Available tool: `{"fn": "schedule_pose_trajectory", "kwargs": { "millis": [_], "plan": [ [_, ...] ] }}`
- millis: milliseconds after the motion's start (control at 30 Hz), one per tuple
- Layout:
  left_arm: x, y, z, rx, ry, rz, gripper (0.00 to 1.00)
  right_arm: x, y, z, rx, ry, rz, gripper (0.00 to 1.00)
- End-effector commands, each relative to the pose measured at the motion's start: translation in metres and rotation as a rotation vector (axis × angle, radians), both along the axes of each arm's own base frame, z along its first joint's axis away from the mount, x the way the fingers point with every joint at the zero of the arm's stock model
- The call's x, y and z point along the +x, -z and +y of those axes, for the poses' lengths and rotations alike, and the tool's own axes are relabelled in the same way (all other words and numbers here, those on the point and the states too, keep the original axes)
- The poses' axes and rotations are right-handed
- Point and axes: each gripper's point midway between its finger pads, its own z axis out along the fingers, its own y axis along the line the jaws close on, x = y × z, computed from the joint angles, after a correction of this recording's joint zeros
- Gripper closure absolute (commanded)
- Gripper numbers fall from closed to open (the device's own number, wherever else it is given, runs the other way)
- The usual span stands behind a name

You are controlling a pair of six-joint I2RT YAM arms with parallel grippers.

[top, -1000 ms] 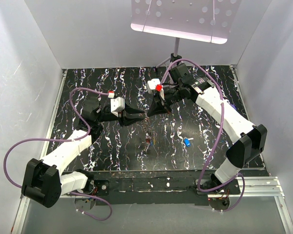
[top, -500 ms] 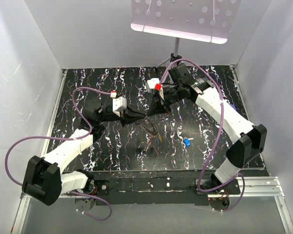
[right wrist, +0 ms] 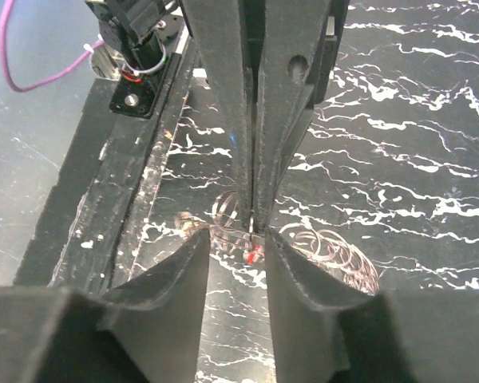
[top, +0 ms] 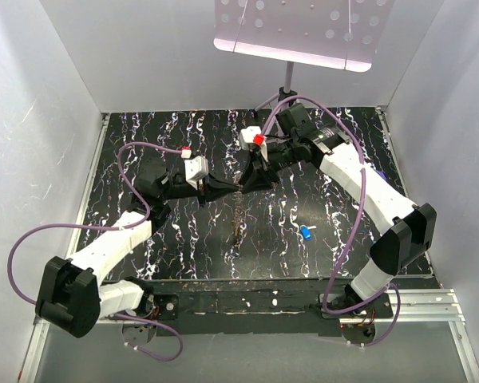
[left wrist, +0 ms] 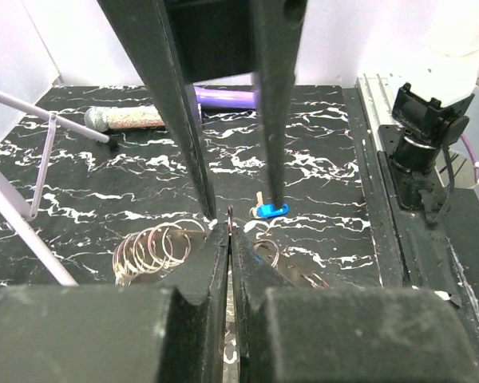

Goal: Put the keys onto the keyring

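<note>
Threading in progress: the left gripper (left wrist: pixel 230 235) is pinched tight on the springy wire loops of the keyring (left wrist: pixel 156 249), held above the black marbled desk (top: pixel 343 239). The right gripper (right wrist: pixel 237 243) stands partly open astride it, gripping nothing. A red key (right wrist: pixel 254 255) hangs at the coil. A blue key (left wrist: pixel 271 210) lies unthreaded on the desk; fetching it and working it onto a loop looks like the right arm's next job.

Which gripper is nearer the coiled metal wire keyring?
Left. The left gripper has its jaws shut on the coiled metal wire keyring. The right gripper sits just opposite, jaws apart, apparently not gripping it.
</note>
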Motion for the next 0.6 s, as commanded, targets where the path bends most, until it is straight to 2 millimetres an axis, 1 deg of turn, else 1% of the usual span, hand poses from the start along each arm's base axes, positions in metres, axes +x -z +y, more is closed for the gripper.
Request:
{"fn": "schedule_pose_trajectory", "kwargs": {
  "millis": [0,67,133,267,400,567],
  "plan": [
    [-0.002,-0.011,0.005,-0.014,-0.041,-0.105,1.0,-0.009,-0.039,-0.009,0.089,0.007,0.069,0.49],
    [-0.006,-0.011,0.007,-0.002,-0.036,-0.138,1.0,-0.006,-0.045,-0.017,0.088,0.023,0.071,0.43],
    [-0.011,-0.01,0.008,0.001,-0.021,-0.178,1.0,-0.006,-0.046,-0.026,0.075,0.035,0.062,0.4],
    [-0.023,-0.016,0.01,0.003,0.031,-0.289,1.0,-0.01,-0.043,-0.042,0.052,0.051,0.058,0.38],
    [-0.038,-0.025,0.011,0.002,0.103,-0.388,1.0,-0.012,-0.035,-0.052,0.041,0.072,0.061,0.38],
    [-0.058,-0.044,0.012,-0.046,0.178,-0.401,1.0,-0.019,-0.028,-0.059,0.028,0.091,0.055,0.37]
  ]
}}
